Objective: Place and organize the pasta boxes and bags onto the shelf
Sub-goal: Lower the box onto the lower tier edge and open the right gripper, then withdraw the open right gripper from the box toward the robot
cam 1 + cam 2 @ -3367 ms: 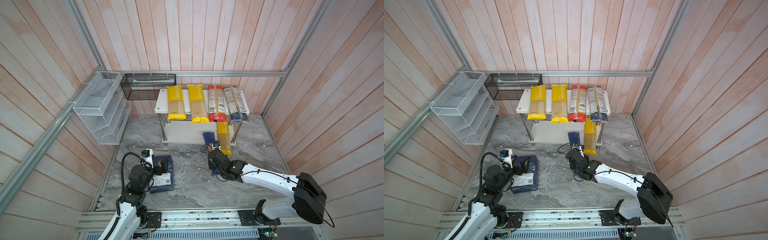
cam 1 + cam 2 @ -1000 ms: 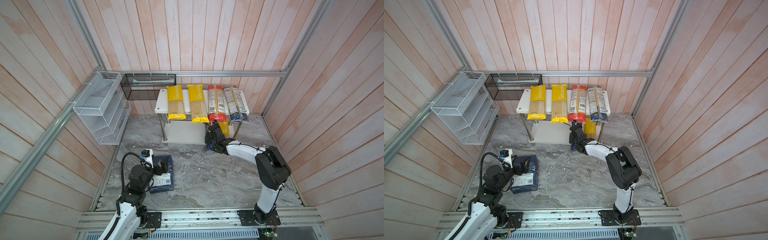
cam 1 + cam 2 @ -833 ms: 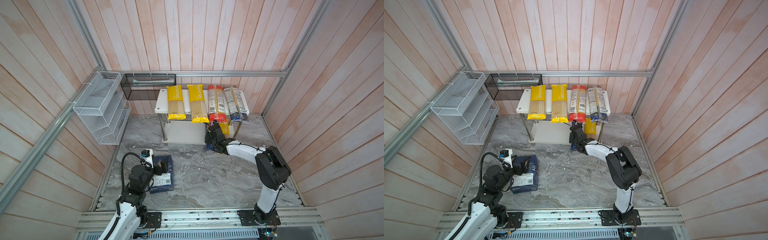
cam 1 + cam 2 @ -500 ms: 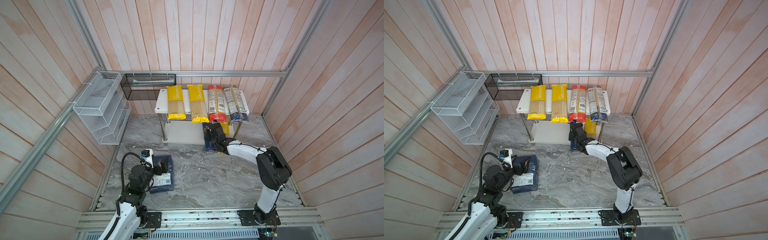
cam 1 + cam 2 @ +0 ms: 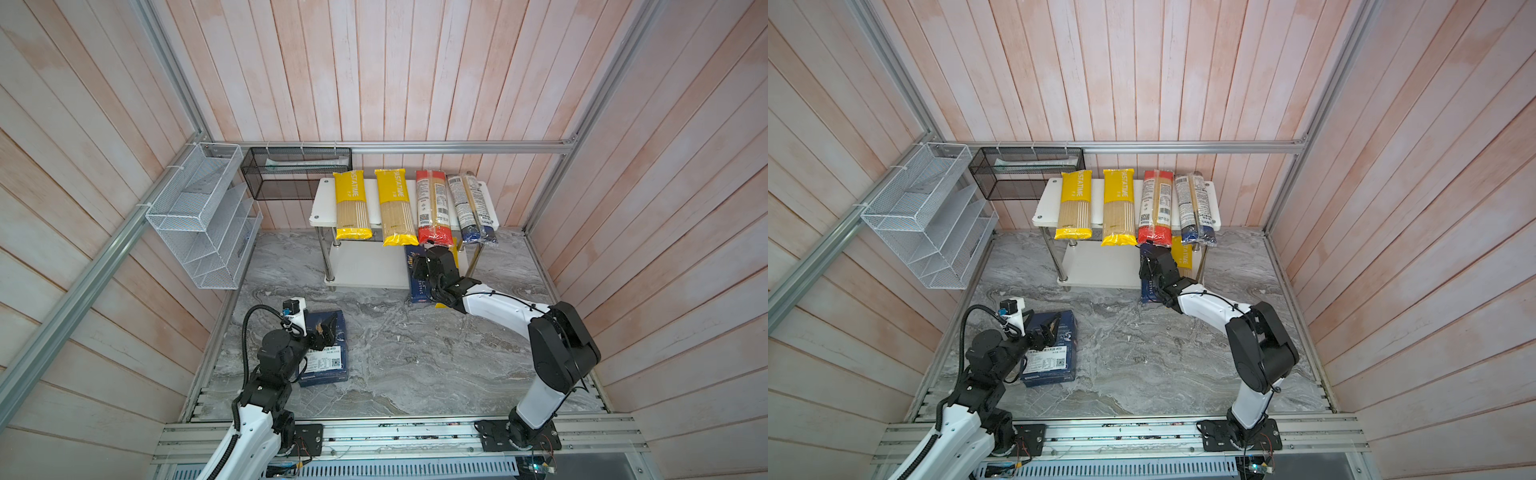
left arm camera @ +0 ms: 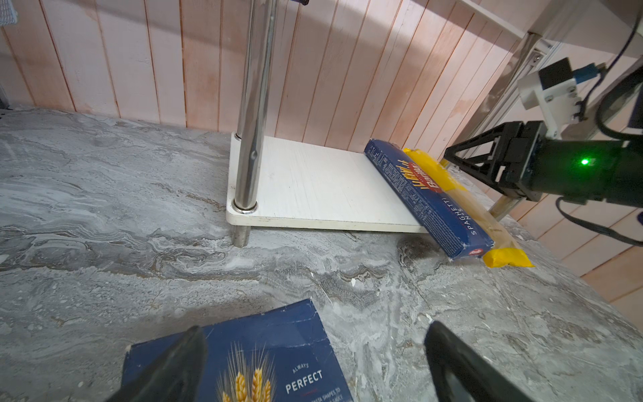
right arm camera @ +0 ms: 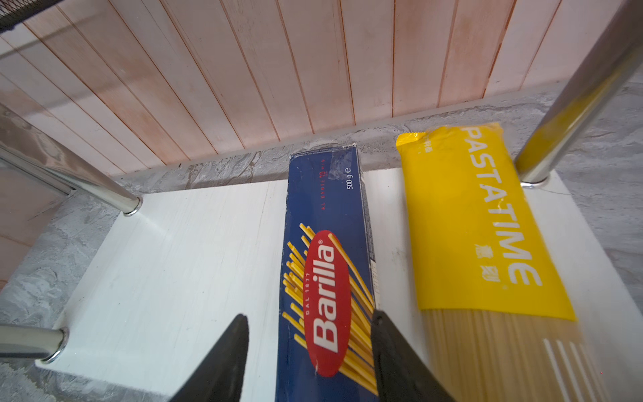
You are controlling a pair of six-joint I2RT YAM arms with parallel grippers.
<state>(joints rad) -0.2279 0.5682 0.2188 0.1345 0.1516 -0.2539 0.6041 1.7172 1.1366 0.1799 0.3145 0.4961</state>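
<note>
The right fingers are spread on both sides of the narrow Barilla box. There is a clear gap on one side, so they do not pinch it. The box lies on the lower board of the shelf, just beside a yellow bag, and its near end sticks out past the board edge. The left fingers are also spread, over the wide box that lies flat on the desk.

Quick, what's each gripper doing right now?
Left gripper: open, empty, over the wide blue pasta box.
Right gripper: open, fingers straddling the Barilla spaghetti box, not clamping it.
</note>
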